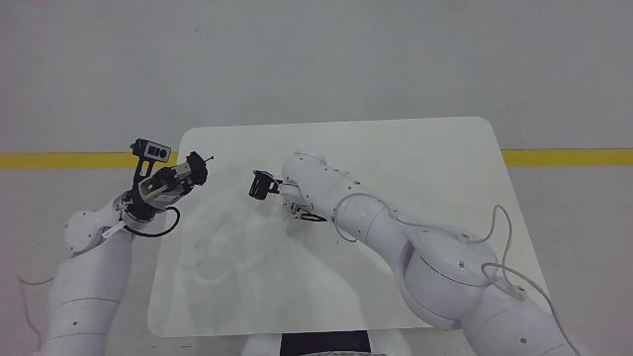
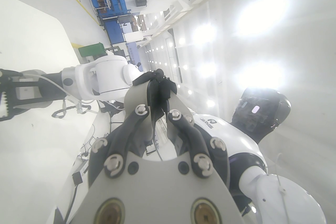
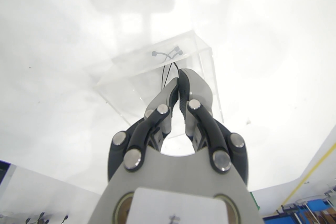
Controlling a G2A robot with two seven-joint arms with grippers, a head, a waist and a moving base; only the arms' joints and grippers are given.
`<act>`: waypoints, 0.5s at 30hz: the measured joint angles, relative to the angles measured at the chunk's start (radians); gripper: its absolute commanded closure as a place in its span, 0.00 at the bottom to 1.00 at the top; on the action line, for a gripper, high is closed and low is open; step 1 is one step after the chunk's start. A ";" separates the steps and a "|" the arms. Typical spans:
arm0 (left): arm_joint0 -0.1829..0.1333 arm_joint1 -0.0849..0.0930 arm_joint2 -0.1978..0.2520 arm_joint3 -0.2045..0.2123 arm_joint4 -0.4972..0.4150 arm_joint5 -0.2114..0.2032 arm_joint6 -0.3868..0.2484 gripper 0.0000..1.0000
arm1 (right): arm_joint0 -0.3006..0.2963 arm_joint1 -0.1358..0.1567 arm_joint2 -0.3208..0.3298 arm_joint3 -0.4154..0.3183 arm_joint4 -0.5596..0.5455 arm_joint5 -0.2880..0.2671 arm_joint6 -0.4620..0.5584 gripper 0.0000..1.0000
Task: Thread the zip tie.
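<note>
My left gripper point(image 1: 198, 169) hovers over the table's left edge, shut on a small black zip tie point(image 2: 159, 76) whose short end pokes past the fingertips point(image 2: 141, 89). Near the table's middle, my right gripper point(image 3: 179, 76) points down into a clear plastic box point(image 3: 126, 70). It is shut on the thin black strand of a zip tie point(image 3: 175, 67) that rises from the box. Other zip ties point(image 3: 155, 53) lie inside the box, their heads showing through the wall. From above the gripper's own cable appears as a dark loop just below the right wrist.
The white table point(image 1: 435, 168) has rounded corners and bare room at the right and front. My right arm point(image 2: 105, 75) stretches across the left wrist view, beyond the left gripper. Yellow floor lines point(image 1: 554, 157) run behind the table.
</note>
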 measured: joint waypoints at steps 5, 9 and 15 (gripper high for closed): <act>0.000 0.000 0.000 0.000 0.000 0.000 0.000 1.00 | 0.001 0.005 0.008 -0.012 0.001 0.000 0.010 1.00; 0.000 0.000 0.000 0.000 0.000 0.000 0.000 1.00 | 0.003 0.013 0.018 -0.029 0.007 0.000 0.026 1.00; 0.000 0.000 0.000 0.000 0.000 0.000 0.000 1.00 | 0.009 0.037 0.031 -0.082 0.030 0.000 0.053 1.00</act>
